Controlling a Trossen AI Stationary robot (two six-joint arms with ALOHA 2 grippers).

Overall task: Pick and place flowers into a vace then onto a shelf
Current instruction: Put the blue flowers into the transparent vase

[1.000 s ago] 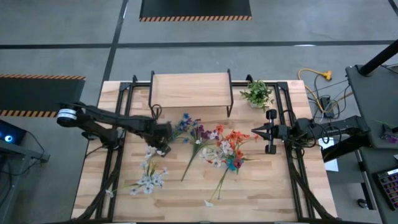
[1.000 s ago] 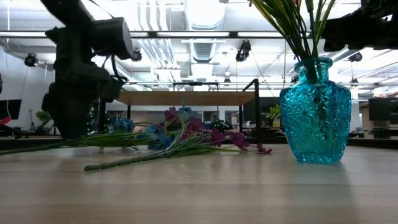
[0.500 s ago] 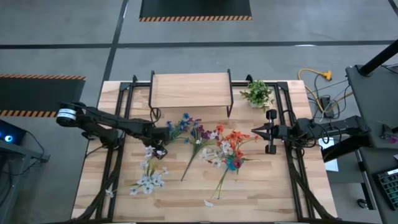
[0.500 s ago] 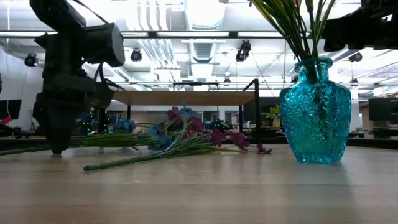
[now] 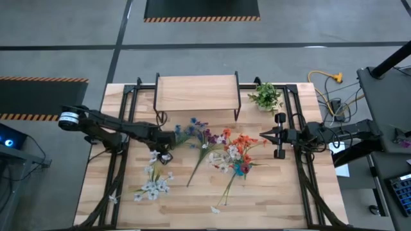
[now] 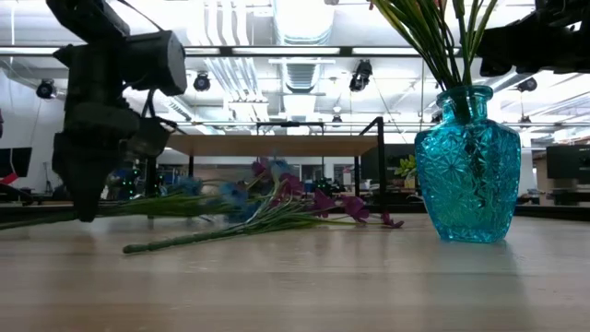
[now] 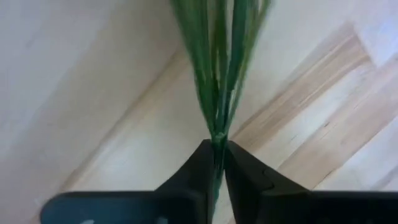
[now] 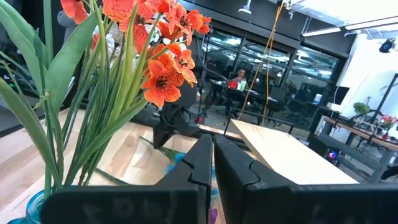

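Partly hidden, left hand (image 7: 217, 163) pinching flowers (image 7: 219, 68), blooms cut off

An industrial robotics lab or workshop. Around the wooden table (image 5: 205, 192) lie a grey concrete floor (image 5: 77, 38) and hazard-striped mats (image 5: 201, 9); beyond it, exposed ceiling ducts (image 6: 304, 28), glass partitions (image 8: 298, 68) and workbenches.

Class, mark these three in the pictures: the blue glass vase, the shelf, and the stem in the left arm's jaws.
Blue glass vase (image 6: 467, 166), low view, on its patterned belly.
Shelf (image 5: 197, 94), high view, middle of its plank top.
Green stem (image 7: 216, 93), left wrist view, on the stalks just beyond the shut jaws.
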